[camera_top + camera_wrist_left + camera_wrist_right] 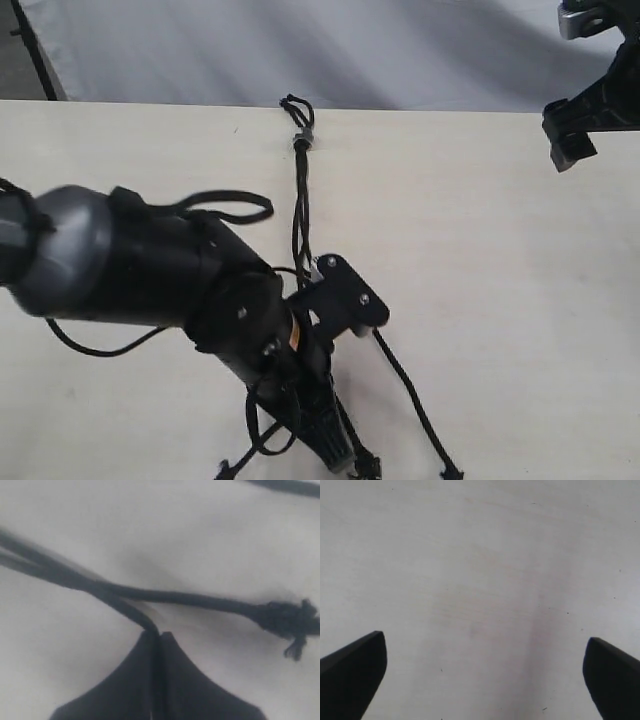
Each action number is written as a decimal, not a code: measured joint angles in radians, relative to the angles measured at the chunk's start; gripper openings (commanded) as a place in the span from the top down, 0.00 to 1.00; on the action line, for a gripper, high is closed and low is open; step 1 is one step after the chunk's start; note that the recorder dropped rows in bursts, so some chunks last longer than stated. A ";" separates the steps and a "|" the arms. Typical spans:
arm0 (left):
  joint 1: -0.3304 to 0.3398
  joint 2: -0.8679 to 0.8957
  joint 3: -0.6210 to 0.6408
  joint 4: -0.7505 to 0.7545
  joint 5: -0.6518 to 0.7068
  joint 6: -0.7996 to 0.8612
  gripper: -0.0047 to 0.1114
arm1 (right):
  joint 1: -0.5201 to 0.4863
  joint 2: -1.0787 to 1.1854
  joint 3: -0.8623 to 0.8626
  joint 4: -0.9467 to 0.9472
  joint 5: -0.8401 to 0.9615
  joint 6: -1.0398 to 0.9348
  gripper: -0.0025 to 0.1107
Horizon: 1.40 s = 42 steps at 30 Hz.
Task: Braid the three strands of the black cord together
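While the left gripper works low at the 6 o'clock edge of the table, its jaws are shut tight on one strand of the black cord. The arm's bulk lies across the 8 o'clock side. Its own thicker cable loops out just beside the cord. In the left wrist view a second strand crosses over the pinched one, a little way up and left of the closed fingertips. It ends in a frayed tip.

At mid-table the cord's knot sits at 12 o'clock on the far edge. The three strands run from it in a close bundle toward 6 o'clock. The arm hides the middle stretch, so not all three can be followed. Whether any crossings are already laid there is too fine to tell. One loose strand trails off toward 5 o'clock.

Far off at 2 o'clock the right gripper hangs with its fingers spread wide and holding nothing. Only bare tabletop shows between them in the right wrist view, well apart from the cord.

The dangers look plain enough. With only one hand on the cord, any crossing the left gripper makes has nothing pinning it and may slacken. A pull could also drag the whole cord, as nothing visibly anchors the knot. The pinched strand could slip from the narrow tips. The arm's cable could snag the bundle beside it.
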 measured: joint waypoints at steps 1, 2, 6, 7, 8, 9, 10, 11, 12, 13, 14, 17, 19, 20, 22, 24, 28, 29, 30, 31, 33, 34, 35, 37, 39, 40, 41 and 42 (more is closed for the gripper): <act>0.016 -0.019 0.000 -0.007 0.002 0.000 0.96 | 0.000 0.003 0.000 0.000 0.001 0.000 0.10; 0.040 -0.043 0.000 -0.006 0.004 0.000 0.96 | 0.000 0.004 0.000 0.000 0.001 0.000 0.10; 0.172 -0.115 0.000 -0.006 0.033 0.000 0.96 | 0.000 0.005 0.000 0.000 0.002 -0.007 0.10; 0.198 -0.126 0.000 -0.006 0.042 0.000 0.96 | 0.000 0.005 0.000 0.000 0.002 -0.007 0.10; 0.230 -0.133 0.000 -0.006 0.053 0.000 0.96 | 0.000 0.005 0.000 0.000 0.004 -0.007 0.10; 0.260 -0.137 0.000 -0.006 0.063 0.000 0.96 | 0.000 0.005 0.000 0.000 0.004 -0.010 0.10; 0.281 -0.137 0.000 -0.004 0.070 0.000 0.96 | 0.000 0.005 0.000 0.000 0.004 -0.010 0.10; 0.305 -0.137 0.001 0.000 0.074 0.000 0.96 | 0.000 0.005 0.000 0.000 0.004 -0.010 0.10; 0.327 -0.137 0.009 0.001 0.074 0.000 0.96 | 0.000 0.005 0.000 0.000 0.004 -0.010 0.10; 0.342 -0.137 0.017 0.004 0.071 0.000 0.96 | 0.000 0.005 0.000 0.000 0.004 -0.010 0.10; 0.359 -0.137 0.029 0.004 0.067 0.000 0.96 | 0.000 0.005 0.000 0.000 0.004 -0.012 0.10; 0.394 -0.137 0.074 0.004 0.022 0.000 0.96 | 0.000 0.005 0.000 0.000 0.004 -0.014 0.10; 0.404 -0.133 0.104 0.004 -0.018 0.000 0.96 | 0.000 0.005 0.000 0.000 0.004 -0.014 0.10; 0.404 -0.128 0.117 0.004 -0.034 0.000 0.95 | 0.000 0.005 0.000 0.000 0.004 -0.014 0.10; 0.407 -0.111 0.132 0.004 -0.057 0.000 0.91 | 0.000 0.005 0.000 0.007 0.004 -0.014 0.10; 0.407 -0.095 0.134 0.004 -0.061 0.000 0.80 | 0.000 0.005 0.000 0.017 0.004 -0.015 0.10; 0.407 -0.066 0.134 0.004 -0.068 0.000 0.55 | 0.000 0.005 0.000 0.025 0.006 -0.019 0.10; 0.407 -0.065 0.134 0.004 -0.068 0.000 0.50 | 0.000 0.005 0.000 0.027 0.006 -0.020 0.10; 0.407 -0.065 0.134 0.001 -0.068 0.000 0.46 | 0.000 0.005 0.000 0.027 0.006 -0.022 0.10; 0.407 -0.065 0.134 -0.001 -0.068 0.000 0.44 | 0.000 0.005 0.000 0.035 0.006 -0.022 0.10; 0.407 -0.065 0.134 -0.006 -0.072 -0.002 0.43 | 0.000 0.005 0.000 0.065 0.006 -0.024 0.10; 0.407 -0.065 0.134 -0.006 -0.074 -0.002 0.44 | 0.000 0.005 0.000 0.089 0.006 -0.029 0.10; 0.409 -0.065 0.134 -0.006 -0.078 -0.002 0.45 | 0.000 0.005 0.000 0.123 0.006 -0.038 0.10; 0.415 -0.065 0.127 -0.006 -0.085 -0.004 0.49 | 0.000 0.005 0.000 0.216 0.008 -0.095 0.10; 0.432 -0.078 0.117 -0.006 -0.085 -0.004 0.64 | 0.002 0.005 0.000 0.317 0.021 -0.169 0.10; 0.444 -0.091 0.112 -0.006 -0.088 -0.004 0.72 | 0.011 0.005 0.000 0.370 0.034 -0.211 0.10; 0.452 -0.104 0.110 -0.006 -0.088 -0.004 0.85 | 0.024 0.005 0.000 0.410 0.045 -0.242 0.10; 0.466 -0.124 0.109 -0.006 -0.089 -0.004 0.96 | 0.042 0.005 0.000 0.453 0.059 -0.276 0.10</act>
